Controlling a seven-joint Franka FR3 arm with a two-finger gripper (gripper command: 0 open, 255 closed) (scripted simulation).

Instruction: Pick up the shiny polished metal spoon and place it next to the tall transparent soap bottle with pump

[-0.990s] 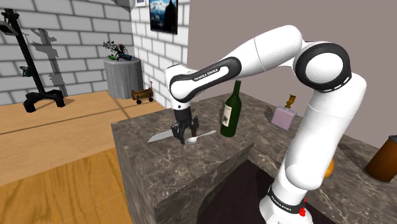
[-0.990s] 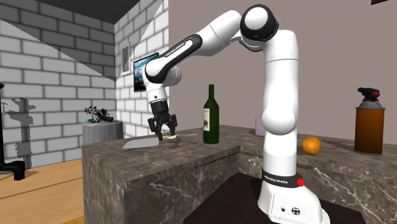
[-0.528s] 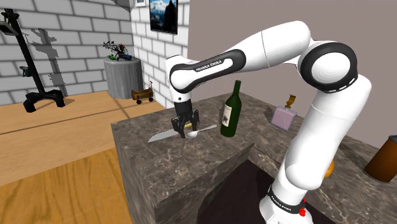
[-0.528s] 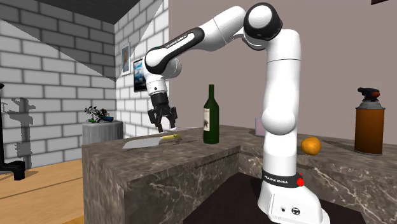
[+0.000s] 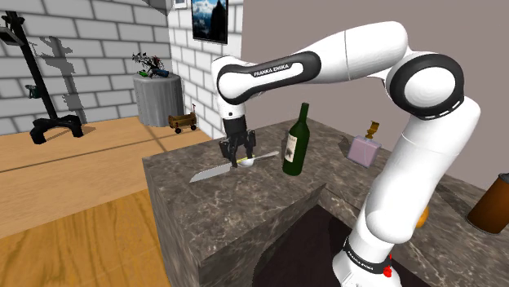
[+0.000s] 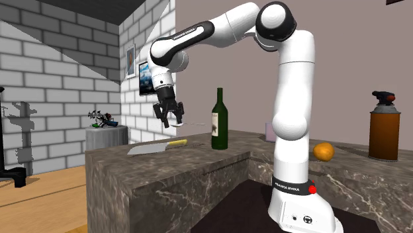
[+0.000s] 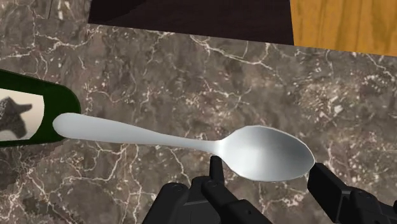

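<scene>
A shiny grey metal spoon (image 7: 191, 143) is clasped at its bowl by my black gripper (image 7: 270, 181), its handle reaching toward the green wine bottle (image 7: 25, 118). In the shoulder view my gripper (image 5: 236, 156) holds the spoon (image 5: 254, 157) level, a little above the dark marble counter (image 5: 245, 212). The second exterior view has the gripper (image 6: 169, 119) well above the countertop. The pale transparent soap bottle (image 5: 365, 147) with a gold pump stands at the counter's back, beyond the wine bottle (image 5: 295, 143).
A knife (image 5: 214, 172) with a yellow handle (image 6: 176, 142) lies on the counter under the gripper. An orange (image 6: 323, 151) and a brown canister (image 6: 385, 132) stand further along the counter, past my arm's stand. The counter's edge drops to a wood floor (image 5: 73, 196).
My gripper has risen from the counter with the spoon in it, and has shifted slightly toward the back wall. The knife stays where it lay.
</scene>
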